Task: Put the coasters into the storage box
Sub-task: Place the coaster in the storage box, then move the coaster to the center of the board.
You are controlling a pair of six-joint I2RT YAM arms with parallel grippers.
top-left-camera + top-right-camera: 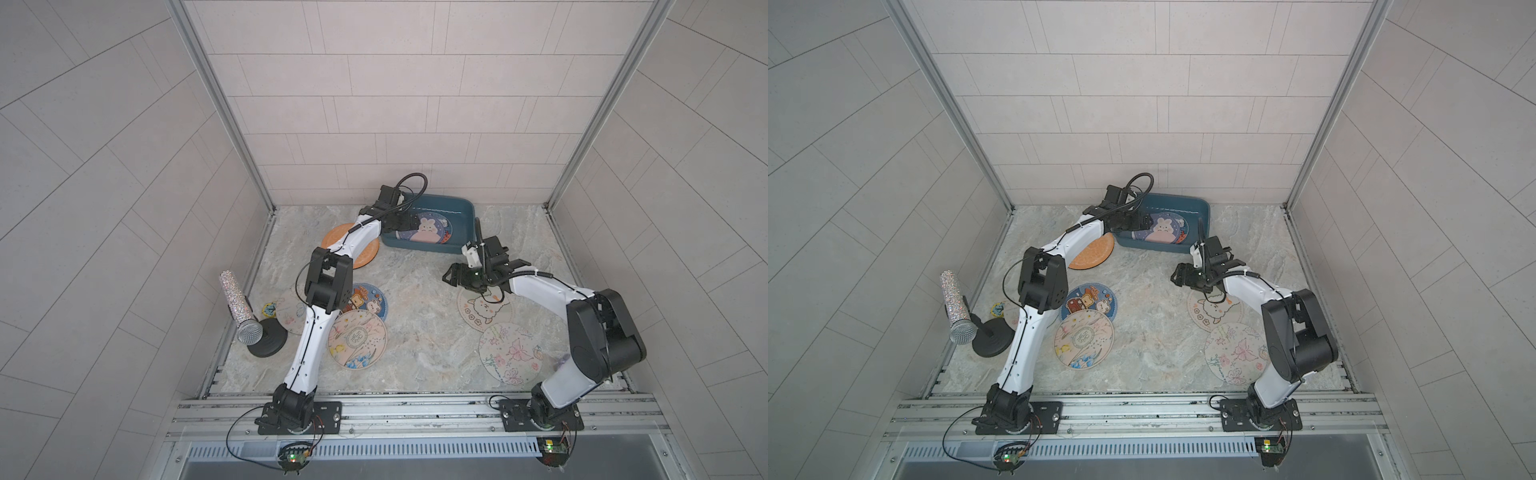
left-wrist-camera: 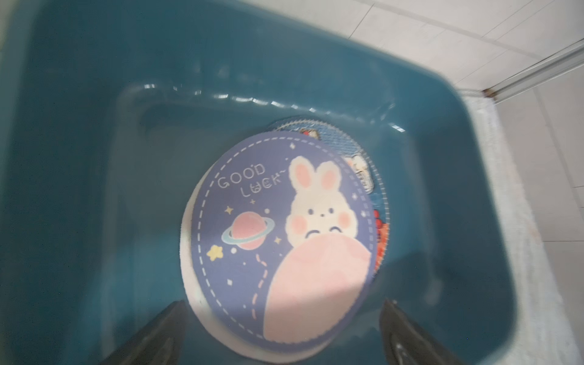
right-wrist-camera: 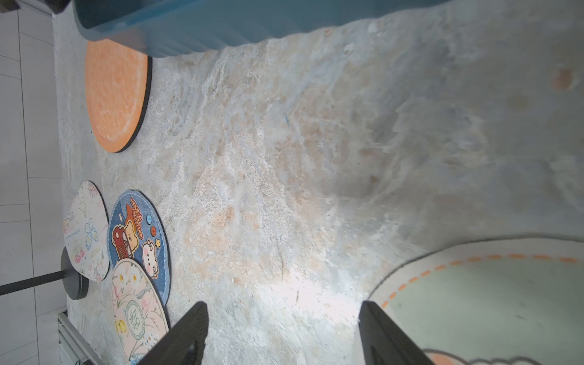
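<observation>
Jaws of left gripper point(image 2: 283, 301) are gaping emptily over bunny coaster point(image 2: 284, 240) in storage box point(image 2: 94, 158); right gripper point(image 3: 282, 302) is gaping likewise.

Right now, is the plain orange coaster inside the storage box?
No, the orange coaster lies flat on the tabletop, outside the storage box.

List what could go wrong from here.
1. The open left gripper flanks the bunny coaster in the box; pulling out might snag its edge and drag it.
2. The right gripper, open, hangs near the box's corner; a swing could knock the box.
3. The floral coaster overlaps the bear coaster; grabbing one may shift both.
</observation>
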